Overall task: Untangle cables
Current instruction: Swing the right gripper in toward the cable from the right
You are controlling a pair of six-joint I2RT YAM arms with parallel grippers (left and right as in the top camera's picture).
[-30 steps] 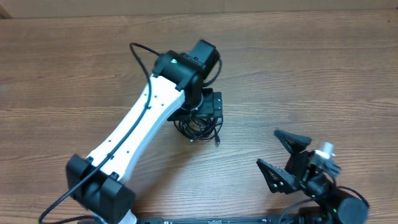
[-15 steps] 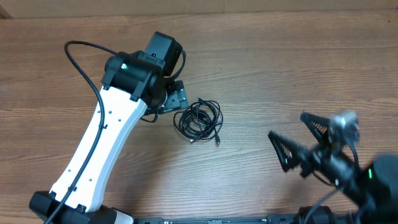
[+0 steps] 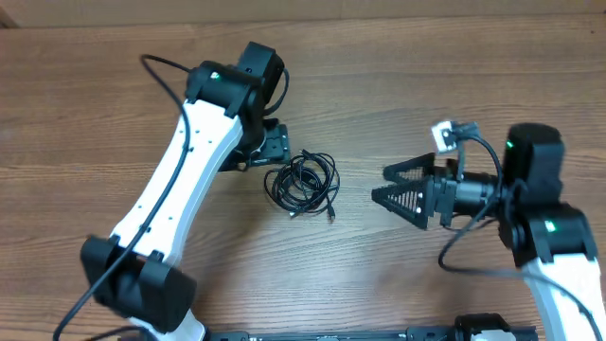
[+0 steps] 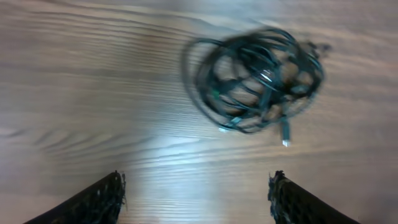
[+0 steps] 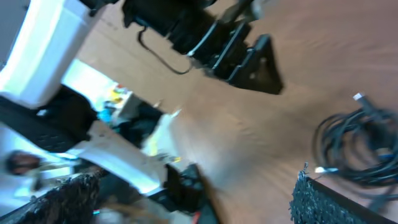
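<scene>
Seemingly approach step: left pincer (image 4: 196, 199) and right pincer (image 3: 382, 183) gape empty, cables (image 3: 303, 185) bundled between them; next needs separate strands pinched.

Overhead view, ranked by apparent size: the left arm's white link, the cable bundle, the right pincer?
1. white link, clearly largest.
2. cable bundle and right pincer: look about equal, so left unranked.

The cables (image 3: 303, 183) lie coiled in one tangled black bundle (plug ends poking out) on the wood.
</scene>
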